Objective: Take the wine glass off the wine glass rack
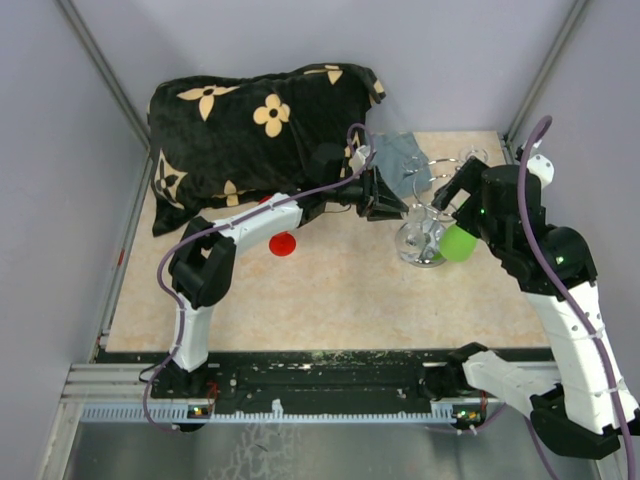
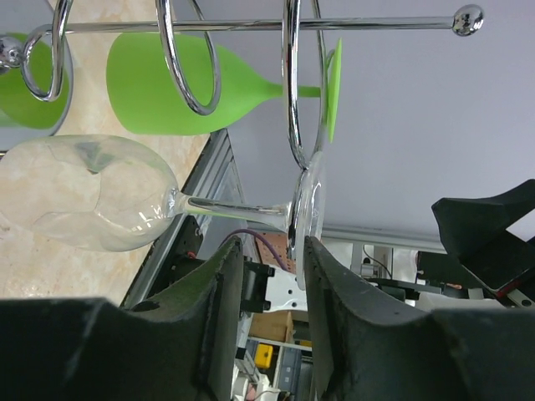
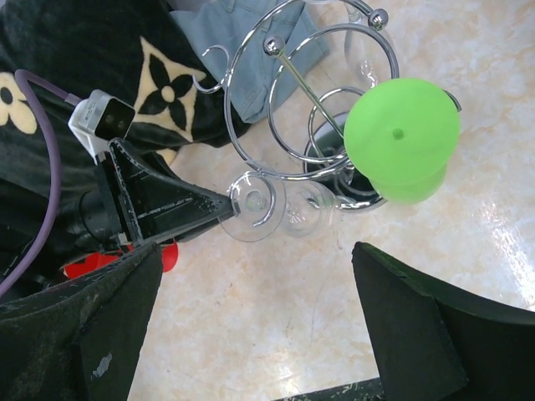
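Left gripper (image 2: 266, 251) parted by a narrow gap, matte black fingers (image 2: 219, 284) on either side of the thin round foot of the wine glass (image 2: 92, 192), not pinched on it. Clear, smooth, bulb-shaped bowl at the left of the left wrist view, slim stem threaded through a curled loop of the wine glass rack (image 2: 290, 92). Rack of polished chrome wire, with a ball-tipped rod and a mirror-like round base. On the same rack, an opaque lime-green glass (image 2: 167, 88) of like shape. Right gripper (image 3: 259, 322) spread wide above the rack, holding nothing.

Rack standing at the upper right of the top view on the surface (image 1: 330, 300), beige and marbled with a faint sheen. Toward the upper left, a black plush pillow (image 1: 250, 130) with cream flower marks, a crumpled grey-blue cloth (image 1: 400, 160) and a small red disc (image 1: 283, 244). Plain pale lilac-grey walls (image 1: 300, 40). Ridged metal rail (image 1: 110, 390) along the bottom of that view.
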